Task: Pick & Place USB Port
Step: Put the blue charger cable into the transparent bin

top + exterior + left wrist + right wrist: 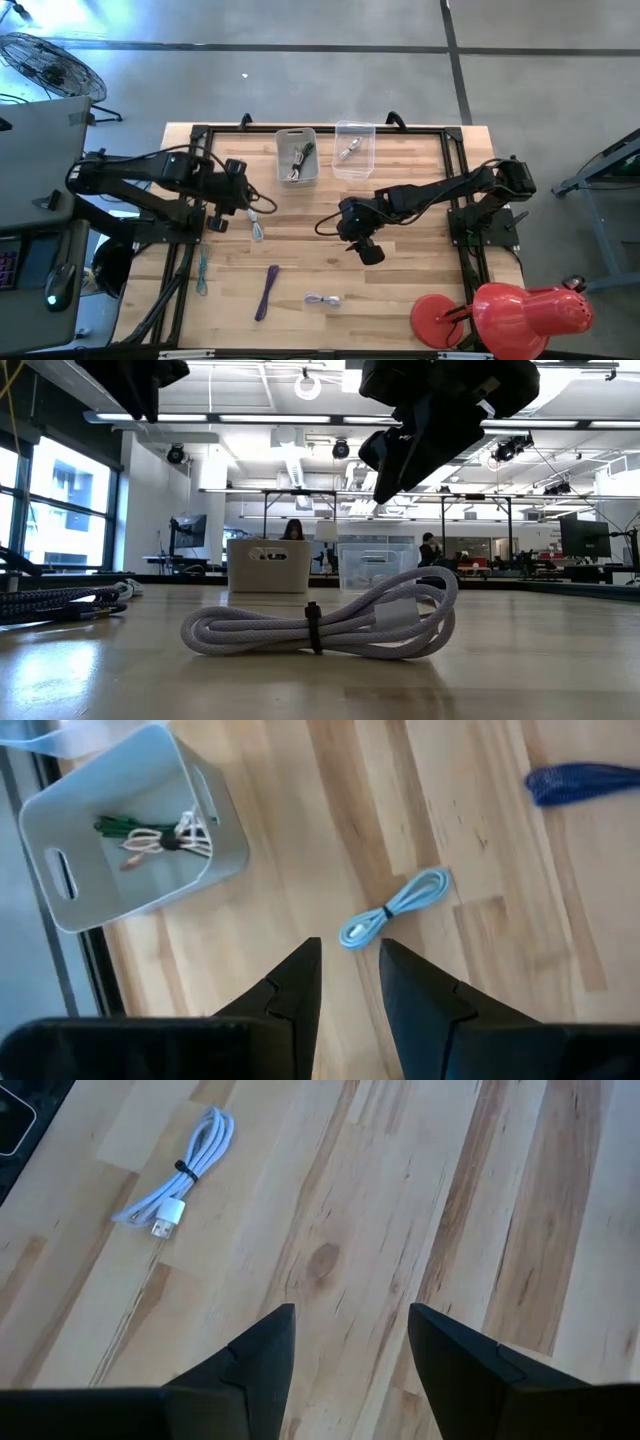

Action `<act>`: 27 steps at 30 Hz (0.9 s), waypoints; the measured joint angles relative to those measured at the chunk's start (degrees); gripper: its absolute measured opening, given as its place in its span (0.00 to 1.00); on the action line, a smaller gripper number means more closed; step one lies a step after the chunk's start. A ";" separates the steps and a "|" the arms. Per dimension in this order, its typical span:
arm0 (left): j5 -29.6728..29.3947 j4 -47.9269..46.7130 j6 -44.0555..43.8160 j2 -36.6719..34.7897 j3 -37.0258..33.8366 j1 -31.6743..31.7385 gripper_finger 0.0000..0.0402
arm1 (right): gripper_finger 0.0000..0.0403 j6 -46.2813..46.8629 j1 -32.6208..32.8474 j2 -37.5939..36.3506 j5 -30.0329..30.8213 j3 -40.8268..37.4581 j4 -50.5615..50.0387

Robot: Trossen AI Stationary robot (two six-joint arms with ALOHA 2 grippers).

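Note:
A light-blue coiled USB cable [395,905] lies flat on the wood, just ahead of my left gripper [350,960], which hovers above it open with nothing between its fingers; from above, the gripper [248,198] is at the table's left, the cable [258,228] just nearer. A white coiled cable with a USB plug [180,1175] lies near the front edge [322,299]. My right gripper [350,1320] hangs open over bare wood at mid-table [365,245]. A grey bin [297,155] holds bundled cables.
A clear bin [353,150] with a small grey item stands beside the grey bin at the far edge. A purple braided cable [268,290] and a teal cable [202,270] lie toward the near left. A red lamp [520,315] stands at the near right corner.

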 joint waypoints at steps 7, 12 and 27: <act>-2.15 0.88 2.32 -0.01 -3.25 -0.54 0.25 | 0.47 -0.34 0.00 0.00 -0.79 0.00 0.00; -0.95 2.98 5.26 -0.01 -6.00 -0.52 0.25 | 0.47 -1.46 0.00 0.00 -1.23 0.00 0.02; 4.23 13.95 30.75 1.08 -20.59 -0.87 0.25 | 0.47 -1.52 0.00 0.00 -1.60 0.00 0.58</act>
